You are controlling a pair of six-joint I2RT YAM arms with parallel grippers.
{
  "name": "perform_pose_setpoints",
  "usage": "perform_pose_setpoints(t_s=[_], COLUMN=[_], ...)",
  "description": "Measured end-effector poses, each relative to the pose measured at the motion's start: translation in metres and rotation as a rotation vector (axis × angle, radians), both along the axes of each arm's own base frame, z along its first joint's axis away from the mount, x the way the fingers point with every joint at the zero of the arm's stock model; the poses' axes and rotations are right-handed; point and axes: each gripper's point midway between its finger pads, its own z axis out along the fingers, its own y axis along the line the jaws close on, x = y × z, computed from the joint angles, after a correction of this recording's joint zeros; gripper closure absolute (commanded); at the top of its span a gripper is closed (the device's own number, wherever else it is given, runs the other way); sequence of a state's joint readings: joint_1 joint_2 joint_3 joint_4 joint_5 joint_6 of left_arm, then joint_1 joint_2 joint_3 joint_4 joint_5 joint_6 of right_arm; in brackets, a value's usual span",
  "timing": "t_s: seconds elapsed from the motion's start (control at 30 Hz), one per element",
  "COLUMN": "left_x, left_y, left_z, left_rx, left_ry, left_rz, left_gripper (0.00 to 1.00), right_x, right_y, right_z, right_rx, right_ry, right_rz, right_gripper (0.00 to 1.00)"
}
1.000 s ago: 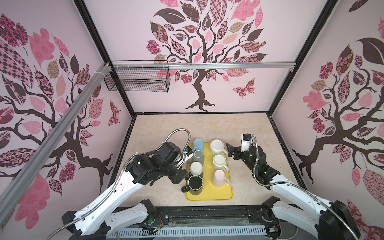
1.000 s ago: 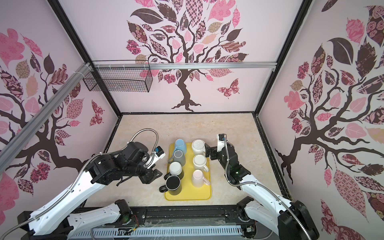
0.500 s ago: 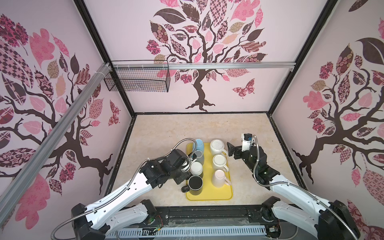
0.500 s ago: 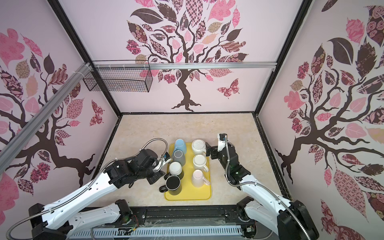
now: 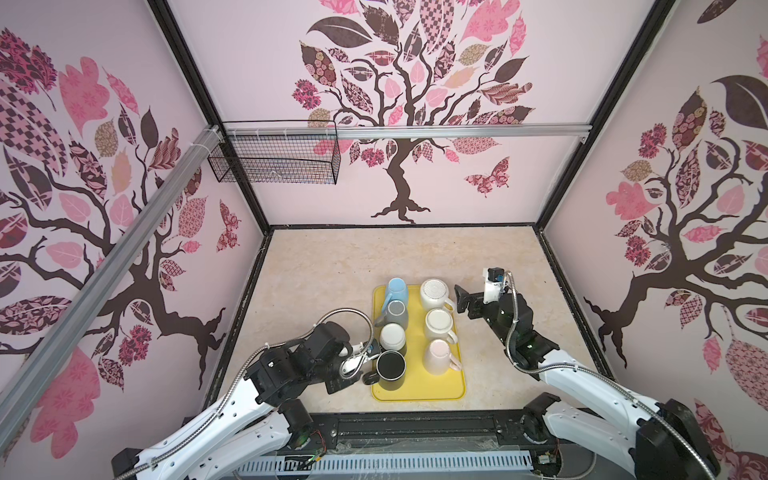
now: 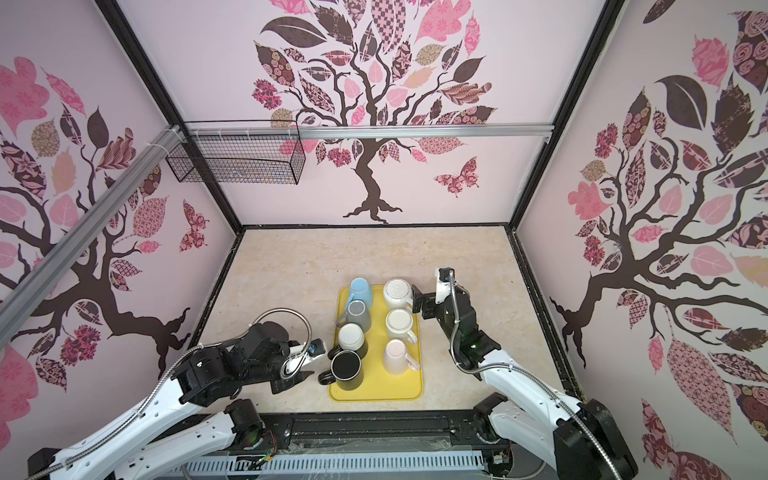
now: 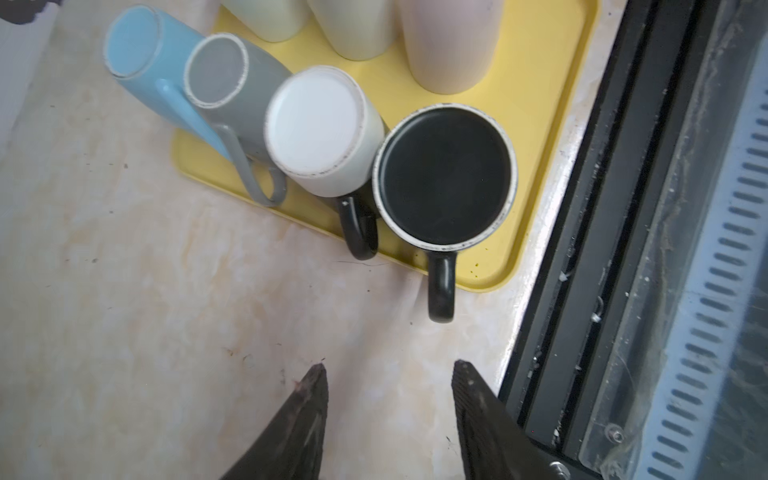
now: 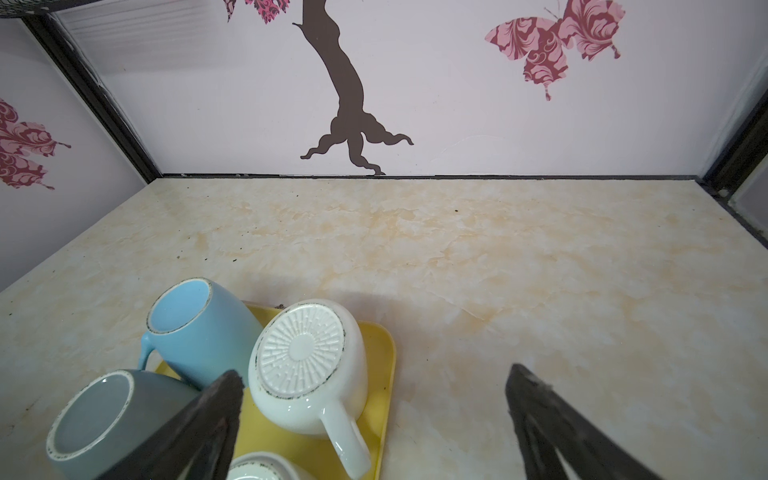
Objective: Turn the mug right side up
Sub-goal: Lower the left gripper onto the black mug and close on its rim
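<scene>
left claw beside black mug, yellow tray

Yellow tray on tabletop (near front)

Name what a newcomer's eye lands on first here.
The yellow tray near the front edge of the table holds seven mugs in two rows, bases up. The left gripper is open, just short of the handle of the black mug. The right gripper gapes wide beside the ribbed white mug at the tray's far corner. Pink-and-brown tree decals cover the walls.
</scene>
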State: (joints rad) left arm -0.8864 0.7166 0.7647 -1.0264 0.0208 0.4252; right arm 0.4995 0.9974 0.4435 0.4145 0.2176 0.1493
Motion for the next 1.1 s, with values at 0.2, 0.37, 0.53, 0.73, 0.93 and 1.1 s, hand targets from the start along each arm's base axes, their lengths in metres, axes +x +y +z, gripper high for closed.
perform_pose_setpoints(t_s=[0.2,0.37,0.53,0.73,0.93,1.1], left_x=[-0.005,-0.004,-0.009,-0.009,-0.006,-0.002], left_y=[-0.008,-0.019,-0.027,-0.031,-0.034,-0.035], left_z=[-0.011,-0.013,-0.024,-0.037,-0.046,-0.055], left_rx=[-0.004,-0.016,0.020,0.055,0.087,0.119], left_ry=[0.042,0.061,0.097,0.126,0.144,0.158], left_rz=[-0.027,-0.051,-0.089,-0.098,-0.088,-0.074], left_gripper=[0.52,0.52,0.54,0.54,0.55,0.58], right_x=[0.001,0.002,0.002,0.002,0.001,-0.001], right_y=[-0.001,-0.003,-0.004,-0.006,-0.007,-0.007], right_z=[-0.002,-0.002,-0.002,-0.001,0.000,0.004], right_rx=[-0.006,-0.007,-0.006,-0.006,-0.005,0.003], right_ry=[0.004,0.003,0.004,0.000,-0.001,-0.008], right_rz=[-0.012,-0.019,-0.029,-0.038,-0.039,-0.039], right_gripper=[0.00,0.02,0.03,0.03,0.03,0.03])
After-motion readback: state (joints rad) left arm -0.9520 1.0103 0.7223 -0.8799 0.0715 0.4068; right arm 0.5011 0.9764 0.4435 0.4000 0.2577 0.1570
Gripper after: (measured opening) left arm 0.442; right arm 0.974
